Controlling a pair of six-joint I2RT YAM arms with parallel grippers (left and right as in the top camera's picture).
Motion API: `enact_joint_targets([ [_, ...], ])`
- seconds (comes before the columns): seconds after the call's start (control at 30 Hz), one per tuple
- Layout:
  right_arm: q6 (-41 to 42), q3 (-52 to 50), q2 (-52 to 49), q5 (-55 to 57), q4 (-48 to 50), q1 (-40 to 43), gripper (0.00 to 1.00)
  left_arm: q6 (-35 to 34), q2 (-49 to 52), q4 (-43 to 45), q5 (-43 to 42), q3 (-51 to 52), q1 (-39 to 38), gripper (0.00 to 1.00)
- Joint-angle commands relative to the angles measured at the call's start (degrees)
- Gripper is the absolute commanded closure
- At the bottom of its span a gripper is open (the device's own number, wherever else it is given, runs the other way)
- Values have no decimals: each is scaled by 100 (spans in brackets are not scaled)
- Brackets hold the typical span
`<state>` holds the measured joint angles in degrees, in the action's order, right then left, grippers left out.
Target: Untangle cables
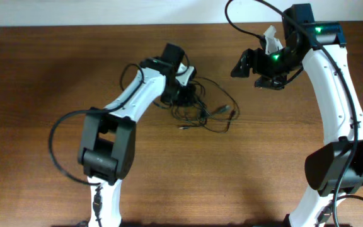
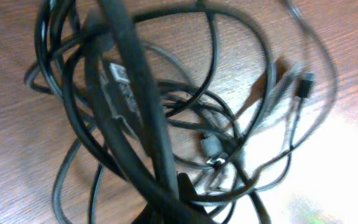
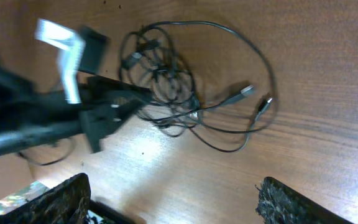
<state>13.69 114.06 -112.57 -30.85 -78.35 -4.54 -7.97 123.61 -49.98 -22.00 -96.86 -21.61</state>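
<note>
The cables (image 1: 203, 110) are thin black cords in a loose tangle on the brown table, with small plug ends trailing right (image 3: 246, 90). My left gripper (image 1: 183, 94) sits at the tangle's left side. In the left wrist view its jaws (image 2: 185, 199) look shut on strands of the cables (image 2: 135, 81), which cross close in front of the camera and hide the fingertips. My right gripper (image 1: 254, 74) is open and empty, raised to the right of the tangle. In the right wrist view its fingers (image 3: 179, 205) are wide apart, above the cables (image 3: 166, 81) and the left gripper (image 3: 123, 102).
The brown wooden table (image 1: 263, 164) runs to a pale wall edge at the back (image 1: 106, 22). Both white arms carry thicker black cables of their own (image 1: 55, 145). Bare table lies to the front and to the far left.
</note>
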Motion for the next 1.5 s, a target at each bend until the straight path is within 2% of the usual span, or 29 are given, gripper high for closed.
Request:
enact_joint_targets([
  [0.0,-149,96,-52,72,-4,-33,12,203,-1091,-452,39,-669,201,100],
  [0.13,-540,96,-52,-15,-22,-109,13,197,-1908,-813,-44,-693,186,100],
  [0.23,-588,85,-68,-22,188,-603,16,186,-1930,-984,-531,-693,192,100],
  [0.3,-278,85,-92,-98,433,-754,17,136,-1930,-997,-518,-693,221,100],
  [0.47,-302,31,-107,-343,459,-756,17,107,-1930,-1161,-520,-693,570,100],
  [0.6,-1102,11,-107,-472,470,-909,17,-431,-1928,-1126,-518,-691,501,100],
  [0.63,-1274,11,-107,-490,516,-1012,17,-787,-1928,-1130,-518,-691,503,100],
  [0.8,-1322,11,-107,-798,938,-1434,18,-2048,-1928,-1091,-531,-693,566,100],
  [0.9,-417,9,-118,-393,1266,-1576,31,-2455,-1928,-898,-953,-695,577,100],
  [1.07,745,4,-125,68,1506,-1582,36,-3491,-1930,-833,-2400,-704,1145,100],
  [1.13,984,4,-129,74,1700,-1725,36,-3491,-1930,-750,-2500,-704,1161,100],
  [1.17,1397,-17,-129,323,1707,-1873,44,-3532,-1930,-750,-2520,-704,1161,100],
  [1.23,2116,-168,-133,876,1801,-2074,46,-3766,-1930,-702,-2520,-704,1161,100],
  [1.4,2389,-986,-138,614,2299,-2138,47,-3812,-1930,-37,-2868,-704,1165,100],
  [1.43,2413,-1047,-138,566,2404,-2135,52,-3926,-1930,44,-2868,-704,1165,100],
  [1.47,2413,-1045,-138,584,2411,-2111,61,-3932,-1930,72,-2863,-704,1165,100],
])
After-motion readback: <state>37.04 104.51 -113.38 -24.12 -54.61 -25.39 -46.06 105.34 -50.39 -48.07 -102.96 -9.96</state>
